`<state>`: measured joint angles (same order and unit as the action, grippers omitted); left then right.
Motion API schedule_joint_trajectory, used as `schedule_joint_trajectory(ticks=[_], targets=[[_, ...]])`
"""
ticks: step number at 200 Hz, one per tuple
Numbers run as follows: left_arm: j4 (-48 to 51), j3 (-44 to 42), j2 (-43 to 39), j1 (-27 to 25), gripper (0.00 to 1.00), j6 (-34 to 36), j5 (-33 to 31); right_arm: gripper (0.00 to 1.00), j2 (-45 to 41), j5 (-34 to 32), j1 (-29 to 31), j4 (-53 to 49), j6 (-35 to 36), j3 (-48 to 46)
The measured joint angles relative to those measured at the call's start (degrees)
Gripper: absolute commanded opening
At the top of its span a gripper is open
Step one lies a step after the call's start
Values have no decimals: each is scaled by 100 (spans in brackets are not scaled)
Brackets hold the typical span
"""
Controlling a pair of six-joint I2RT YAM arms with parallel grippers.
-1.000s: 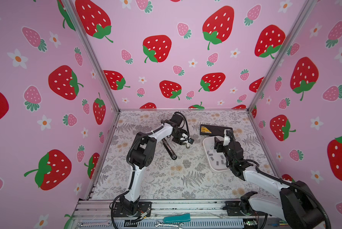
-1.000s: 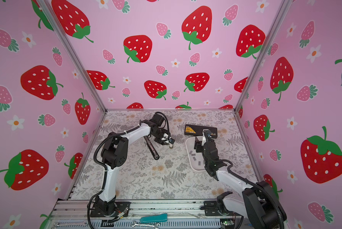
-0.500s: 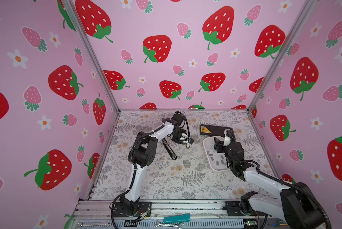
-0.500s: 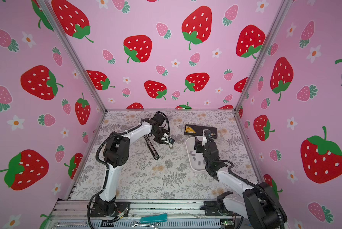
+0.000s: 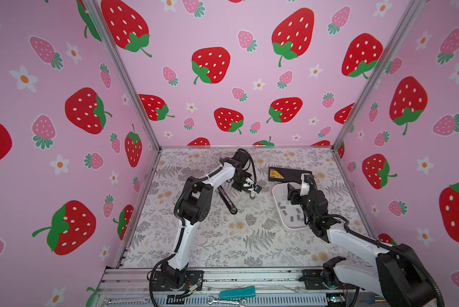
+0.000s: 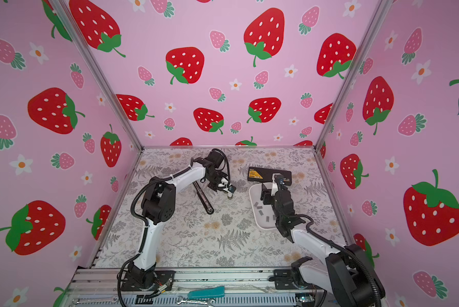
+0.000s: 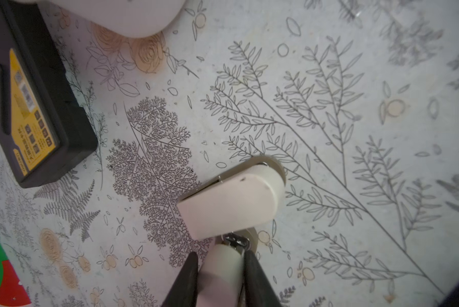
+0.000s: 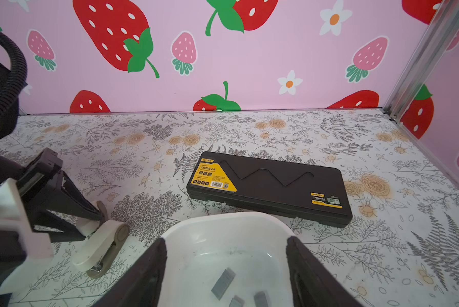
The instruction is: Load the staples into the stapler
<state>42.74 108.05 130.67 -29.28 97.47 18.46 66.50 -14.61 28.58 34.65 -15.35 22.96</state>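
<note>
The left pincer (image 7: 220, 259) is pressed together on the stapler (image 7: 231, 202), a small cream one, its two dark fingers (image 7: 188, 276) pinching one cream end from either side. In the right wrist view the stapler (image 8: 103, 247) hangs tilted from that pincer (image 8: 90, 226), with a round hinge showing partway along it and its metal-tipped lower end down at the bench (image 5: 223, 239). Whether that end touches the patterned surface cannot be told. In both top views this grip sits around the middle of the bench, towards the far side, just left of a white tray (image 5: 292, 226). The staples (image 5: 287, 211) lie loose in the tray as several short grey strips, scattered apart from one another, and the right wrist view shows a few of them (image 8: 224, 283) on the tray's floor. The right pincer (image 8: 225, 243) hovers over the far part of the tray (image 8: 196, 223) with its jaws spread wide and nothing between them. A flat black case (image 5: 289, 174) with a yellow label lies on the bench just beyond the tray, on the far right. A long black bar (image 5: 227, 200) lies at a slant on the bench beside the left arm, left of the stapler and apart from it.
</note>
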Motion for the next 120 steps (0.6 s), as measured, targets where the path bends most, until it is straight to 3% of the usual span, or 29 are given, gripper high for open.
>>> schedule_joint_trajectory(ticks=[56, 76, 105, 120], targets=[[44, 9, -33, 42, 7, -66, 11, 71, -13, 13, 0, -9, -59, 0], [87, -149, -197, 118, 7, -138, -20, 70, -133, 87, 0, -55, -155, 0], [70, -754, -909, 260, 7, -243, -96, 67, -426, 291, 0, -63, -328, 0], [76, -1001, -1357, 289, 0, -319, -177, 64, -481, 407, 0, -66, -428, 2]])
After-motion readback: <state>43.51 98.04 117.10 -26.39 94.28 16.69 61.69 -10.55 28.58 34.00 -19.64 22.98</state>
